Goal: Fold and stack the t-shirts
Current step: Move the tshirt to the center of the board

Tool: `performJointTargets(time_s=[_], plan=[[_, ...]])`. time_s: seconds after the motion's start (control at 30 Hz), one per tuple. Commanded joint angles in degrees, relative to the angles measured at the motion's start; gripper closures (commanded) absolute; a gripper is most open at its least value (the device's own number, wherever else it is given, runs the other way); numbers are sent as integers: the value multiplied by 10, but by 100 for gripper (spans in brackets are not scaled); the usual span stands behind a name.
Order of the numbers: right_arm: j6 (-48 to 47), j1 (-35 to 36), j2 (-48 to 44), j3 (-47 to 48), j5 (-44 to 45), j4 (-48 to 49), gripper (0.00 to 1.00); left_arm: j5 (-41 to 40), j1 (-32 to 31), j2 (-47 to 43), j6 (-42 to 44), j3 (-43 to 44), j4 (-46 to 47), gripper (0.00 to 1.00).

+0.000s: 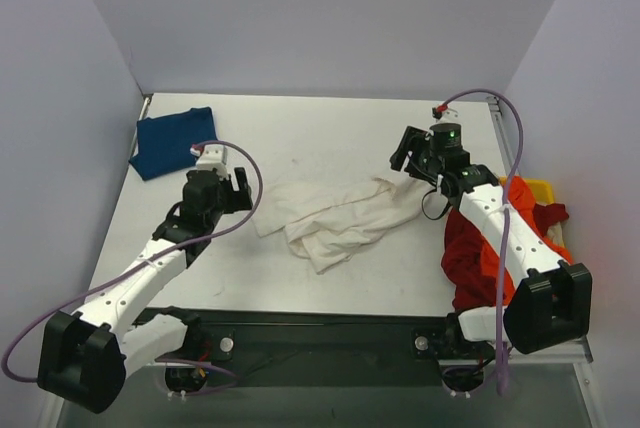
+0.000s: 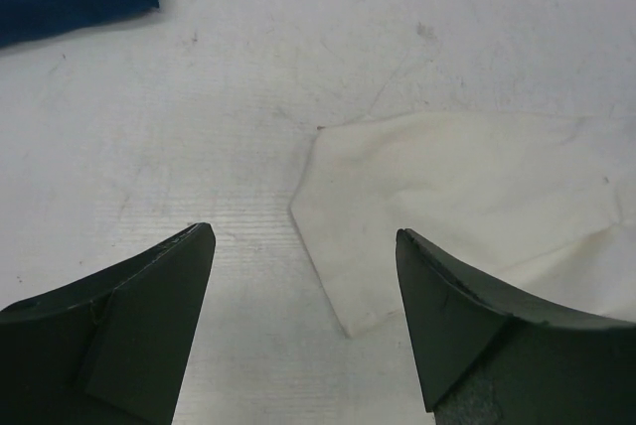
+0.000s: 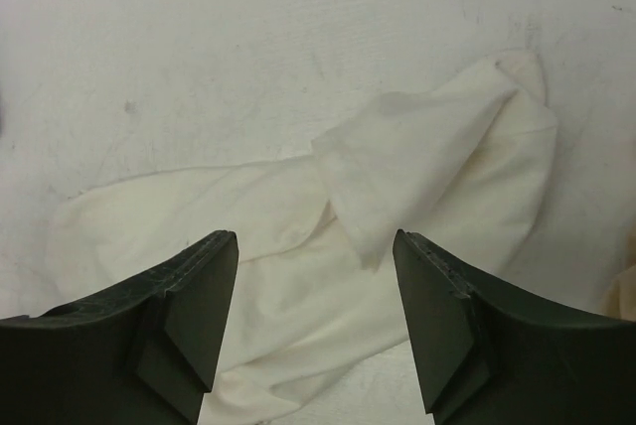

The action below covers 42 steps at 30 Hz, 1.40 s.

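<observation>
Cream t-shirt lies crumpled and unfolded near the middle of the table, stretched sideways between the two arms. The left gripper is at its left end, jaws wide apart and empty, with one pale corner of the shirt lying flat on the table between them. The right gripper hangs over the rumpled right end, jaws likewise spread and holding nothing. A dark blue t-shirt lies folded at the far left corner, well apart from the cream one. At the right edge a yellow bin holds an orange t-shirt and a dark red t-shirt, the red spilling toward the near edge under the right arm. White tabletop shows along the far side, from the blue shirt across to the right arm.
</observation>
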Motion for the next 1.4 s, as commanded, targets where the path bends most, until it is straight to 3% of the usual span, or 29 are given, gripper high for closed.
performJointTargets(time_s=[0.0, 0.1, 0.5, 1.37], plan=[[-7, -2, -6, -7, 32, 35, 35, -46, -30, 15, -10, 28, -12, 16], [-19, -3, -10, -13, 32, 38, 34, -72, -45, 25, -26, 15, -42, 20], [-28, -21, -35, -47, -3, 66, 32, -14, -96, 122, -99, -23, -49, 26], [-27, -23, -23, -48, -29, 73, 30, 33, -101, 217, -118, -21, 16, 37]])
